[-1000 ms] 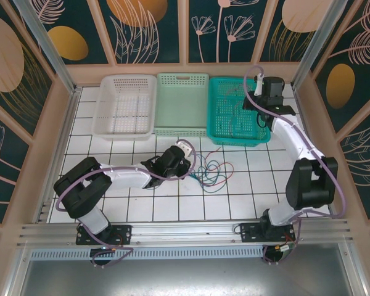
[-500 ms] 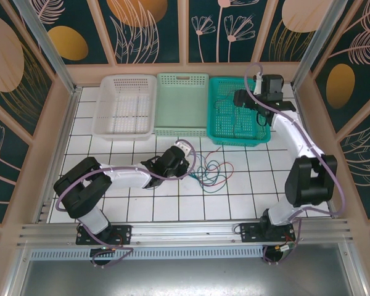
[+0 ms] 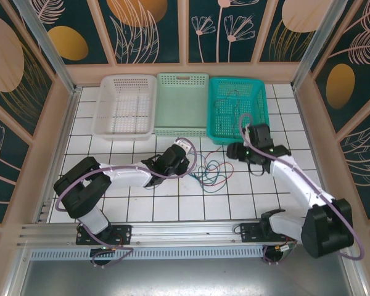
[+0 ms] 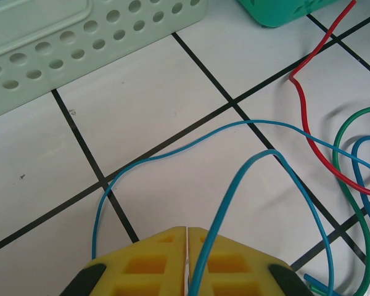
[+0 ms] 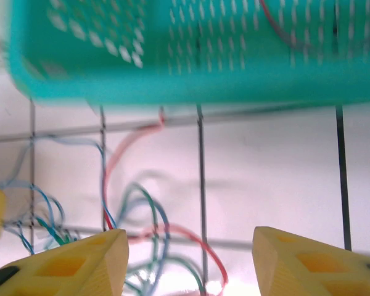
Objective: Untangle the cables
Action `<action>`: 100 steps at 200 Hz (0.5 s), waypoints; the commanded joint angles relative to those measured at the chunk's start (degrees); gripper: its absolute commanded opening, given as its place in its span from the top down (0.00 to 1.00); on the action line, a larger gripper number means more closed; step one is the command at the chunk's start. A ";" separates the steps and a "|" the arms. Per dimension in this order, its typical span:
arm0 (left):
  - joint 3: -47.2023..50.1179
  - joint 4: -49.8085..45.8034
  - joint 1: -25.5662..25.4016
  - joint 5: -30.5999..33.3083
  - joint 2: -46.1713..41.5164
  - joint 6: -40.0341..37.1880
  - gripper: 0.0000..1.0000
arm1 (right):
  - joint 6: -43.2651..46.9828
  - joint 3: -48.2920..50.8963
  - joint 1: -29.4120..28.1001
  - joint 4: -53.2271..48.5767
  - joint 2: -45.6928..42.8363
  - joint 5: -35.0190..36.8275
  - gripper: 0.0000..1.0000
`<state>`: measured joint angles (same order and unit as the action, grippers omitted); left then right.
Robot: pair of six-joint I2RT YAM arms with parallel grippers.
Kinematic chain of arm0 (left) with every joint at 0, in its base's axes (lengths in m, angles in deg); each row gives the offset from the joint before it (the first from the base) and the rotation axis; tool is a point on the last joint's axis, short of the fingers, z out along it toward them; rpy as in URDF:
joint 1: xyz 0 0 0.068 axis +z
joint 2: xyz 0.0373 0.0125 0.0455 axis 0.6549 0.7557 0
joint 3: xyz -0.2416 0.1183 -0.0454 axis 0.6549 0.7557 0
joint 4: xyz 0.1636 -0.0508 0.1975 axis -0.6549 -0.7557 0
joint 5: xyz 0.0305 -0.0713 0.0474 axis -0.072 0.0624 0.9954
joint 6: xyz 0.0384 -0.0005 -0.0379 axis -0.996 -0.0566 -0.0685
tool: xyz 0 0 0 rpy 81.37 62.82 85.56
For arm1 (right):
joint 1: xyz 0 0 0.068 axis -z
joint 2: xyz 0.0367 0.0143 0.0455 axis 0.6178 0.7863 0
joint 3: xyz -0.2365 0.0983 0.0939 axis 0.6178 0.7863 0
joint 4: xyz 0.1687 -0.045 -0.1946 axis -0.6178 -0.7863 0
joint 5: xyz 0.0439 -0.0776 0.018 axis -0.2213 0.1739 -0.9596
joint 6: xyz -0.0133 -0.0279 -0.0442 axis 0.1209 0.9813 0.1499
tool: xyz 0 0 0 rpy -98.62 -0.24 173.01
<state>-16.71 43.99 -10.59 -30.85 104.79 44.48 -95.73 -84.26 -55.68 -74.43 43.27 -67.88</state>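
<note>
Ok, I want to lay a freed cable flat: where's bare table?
Free: the tiles between the white basket and the left arm, the near row between left arm and right arm, and the strip right of the teal basket. Crowded: the middle, where the cables lie between the left gripper and the right gripper.

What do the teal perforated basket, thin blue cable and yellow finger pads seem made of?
Teal perforated basket: likely moulded plastic, slotted walls. Thin blue cable: probably plastic-insulated wire, glossy, bending in loose curves. Yellow finger pads: seemingly matte plastic or rubber, recessed pockets.
</note>
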 commanded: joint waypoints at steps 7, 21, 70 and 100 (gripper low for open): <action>-0.48 -1.92 -0.07 1.05 0.57 0.02 0.90 | -7.47 6.17 -0.88 2.21 -6.13 -2.03 0.49; -0.43 -1.86 -0.06 1.13 0.40 0.08 0.90 | -8.32 7.87 -1.20 3.32 -6.31 -1.54 0.49; 0.01 -1.73 -0.03 1.37 -0.19 1.06 0.90 | -8.36 11.61 -2.25 10.36 -1.40 -1.80 0.49; -0.21 -1.86 -0.07 1.66 -0.10 0.92 0.90 | -8.00 12.45 -2.31 13.72 1.91 -1.23 0.53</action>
<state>-16.69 43.58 -10.59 -30.23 104.79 44.59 -103.00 -72.96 -57.47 -65.49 43.37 -69.30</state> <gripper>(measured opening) 0.100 0.488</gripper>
